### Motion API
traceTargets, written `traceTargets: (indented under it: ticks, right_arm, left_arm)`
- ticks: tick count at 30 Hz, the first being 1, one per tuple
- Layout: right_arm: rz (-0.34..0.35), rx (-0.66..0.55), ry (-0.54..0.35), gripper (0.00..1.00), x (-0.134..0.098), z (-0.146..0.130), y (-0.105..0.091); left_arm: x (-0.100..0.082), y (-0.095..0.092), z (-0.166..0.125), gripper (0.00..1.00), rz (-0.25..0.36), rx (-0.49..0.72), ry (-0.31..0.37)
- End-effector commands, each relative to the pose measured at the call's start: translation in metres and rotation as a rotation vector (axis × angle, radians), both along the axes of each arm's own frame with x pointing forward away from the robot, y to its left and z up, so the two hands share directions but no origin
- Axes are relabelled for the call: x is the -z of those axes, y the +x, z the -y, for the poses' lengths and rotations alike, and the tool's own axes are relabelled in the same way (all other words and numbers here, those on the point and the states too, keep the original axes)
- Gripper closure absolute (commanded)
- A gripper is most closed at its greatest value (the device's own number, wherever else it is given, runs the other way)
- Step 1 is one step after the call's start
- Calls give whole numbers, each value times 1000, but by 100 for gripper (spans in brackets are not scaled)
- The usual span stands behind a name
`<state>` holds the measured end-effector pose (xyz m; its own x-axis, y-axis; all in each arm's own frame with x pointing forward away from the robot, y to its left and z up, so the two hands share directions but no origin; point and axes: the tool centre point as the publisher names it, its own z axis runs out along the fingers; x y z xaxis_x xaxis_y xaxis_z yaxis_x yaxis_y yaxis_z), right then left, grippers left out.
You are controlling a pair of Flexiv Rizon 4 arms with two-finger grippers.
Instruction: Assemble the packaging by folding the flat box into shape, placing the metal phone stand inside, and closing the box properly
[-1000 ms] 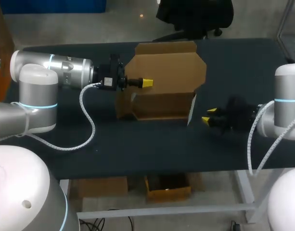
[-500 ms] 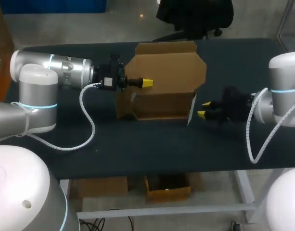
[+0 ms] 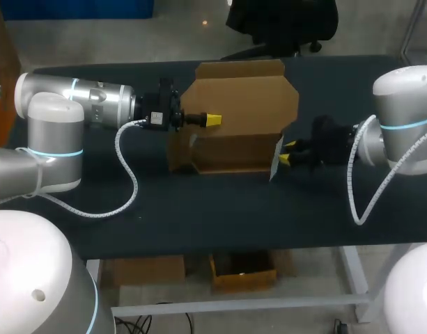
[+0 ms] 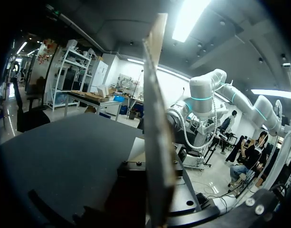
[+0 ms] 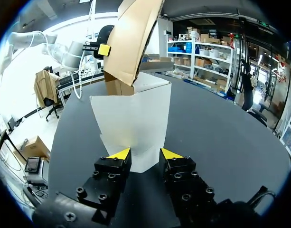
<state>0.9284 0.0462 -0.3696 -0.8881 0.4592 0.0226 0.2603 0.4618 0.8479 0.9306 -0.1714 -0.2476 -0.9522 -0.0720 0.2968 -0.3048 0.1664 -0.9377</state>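
Dark table (image 3: 199,209) underneath everything. Near its middle, toward the far edge, a brown cardboard box (image 3: 234,156), only partly folded into shape and open at the top. Lid (image 3: 244,97) raised and tilted back behind the opening. Left arm (image 3: 81,97) in from the left side, stretched level toward the lid. Right arm (image 3: 401,125) in from the right, bent low toward the box's right end. Left gripper (image 3: 213,120) at the lid's left edge, pinching the cardboard; from the left wrist, the panel edge-on between the two black fingers. Right gripper (image 5: 145,153) spread, holding nothing, yellow tips either side of the lower edge of a white flap (image 5: 133,123) at the box's right end.
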Motion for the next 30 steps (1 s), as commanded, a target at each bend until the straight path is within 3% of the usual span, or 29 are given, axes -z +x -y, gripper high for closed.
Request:
traceTargets:
  ticks: [1, 30]
  right_arm:
    - [-6, 0, -10, 64, 2, -5, 3]
    - [-24, 75, -32, 62, 2, -28, -1]
  left_arm:
    - [4, 1, 1, 100, 1, 0, -2]
    - [4, 1, 1, 100, 1, 0, -2]
